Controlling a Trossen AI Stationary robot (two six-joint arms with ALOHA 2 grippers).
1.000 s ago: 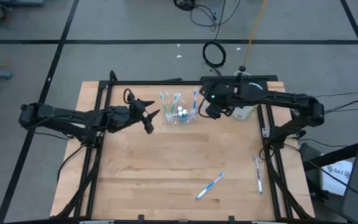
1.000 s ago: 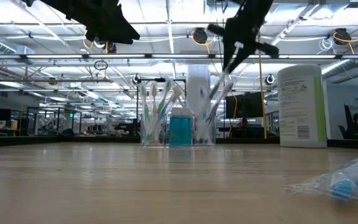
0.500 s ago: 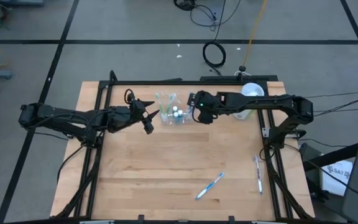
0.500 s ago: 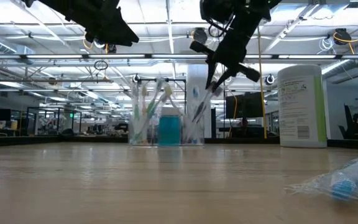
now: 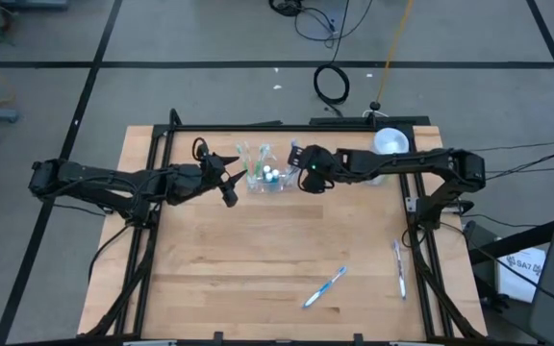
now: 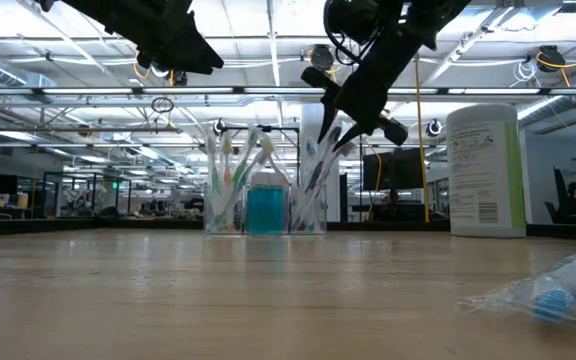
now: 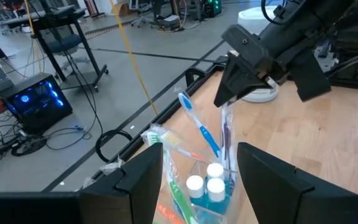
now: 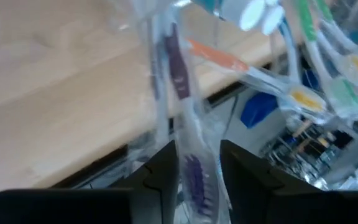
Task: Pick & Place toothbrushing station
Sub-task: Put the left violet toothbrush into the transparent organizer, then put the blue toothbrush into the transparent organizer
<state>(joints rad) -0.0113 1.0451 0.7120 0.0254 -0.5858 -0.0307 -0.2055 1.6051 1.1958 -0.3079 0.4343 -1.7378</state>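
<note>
The clear cup (image 5: 265,176) sits upper-centre in the high view, near the far edge of the tabletop (image 5: 277,259), packed with upright toothbrushes and teal tubes (image 6: 265,209).

The right claw (image 5: 301,170) is right at the cup's right rim. Its fingers (image 8: 160,168) flank a wrapped purple toothbrush (image 8: 182,124) with small gaps either side, so it looks partly open, grip loosening. The brush's long axis runs steeply down into the cup, so the release looks near done.

The left claw (image 5: 229,178) hangs half open and empty just left of the cup, about as near as the right.

The low view shows the brush tilted, leaning against the cup's right side. The high view alone shows two spare toothbrushes (image 5: 323,287) (image 5: 399,267) lying lower right, nearer the right arm.
</note>
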